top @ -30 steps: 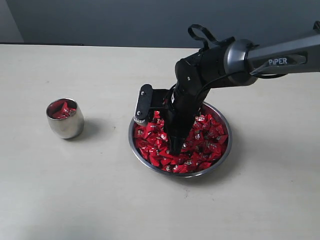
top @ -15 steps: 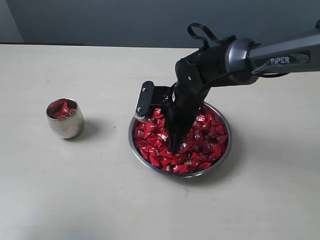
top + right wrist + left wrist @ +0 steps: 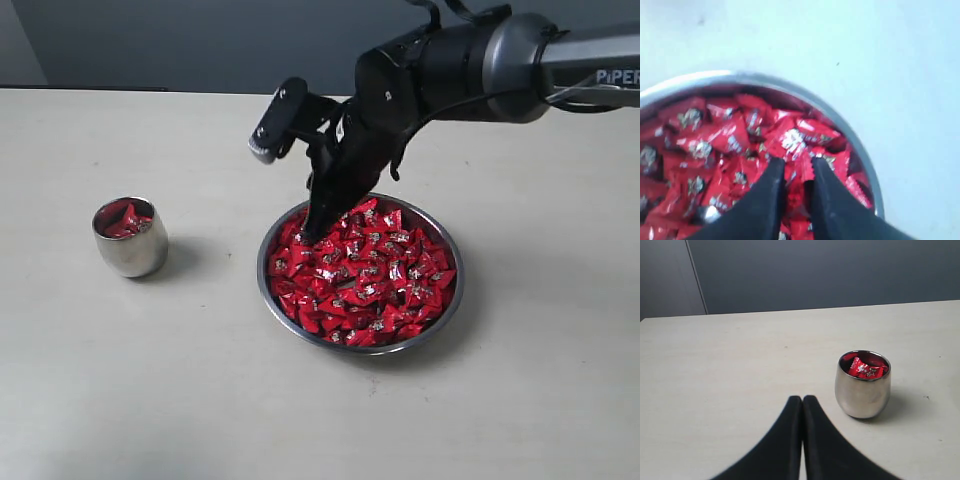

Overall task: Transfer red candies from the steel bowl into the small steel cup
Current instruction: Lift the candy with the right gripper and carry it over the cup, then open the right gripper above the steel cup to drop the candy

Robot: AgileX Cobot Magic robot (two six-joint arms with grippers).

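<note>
Exterior view: the pale table carries only two vessels, well apart. The steel bowl sits right of middle, heaped with red candies. The small steel cup stands upright to the left, with open tabletop between them. The right gripper points steeply down over the bowl's far left edge, its tips just above the heap. Its black arm hides part of the far rim and the grey wall behind.

From this side the gap between the fingers cannot be made out. The right wrist view shows it: two dark fingers stand narrowly apart with a red candy pinched between them, above the heap and inside the rim.

Only the left wrist view shows the left gripper. Its fingers are pressed flat together with nothing between them, high over the table with the cup some way ahead. That view also looks into the cup, where a few red wrappers lie.
</note>
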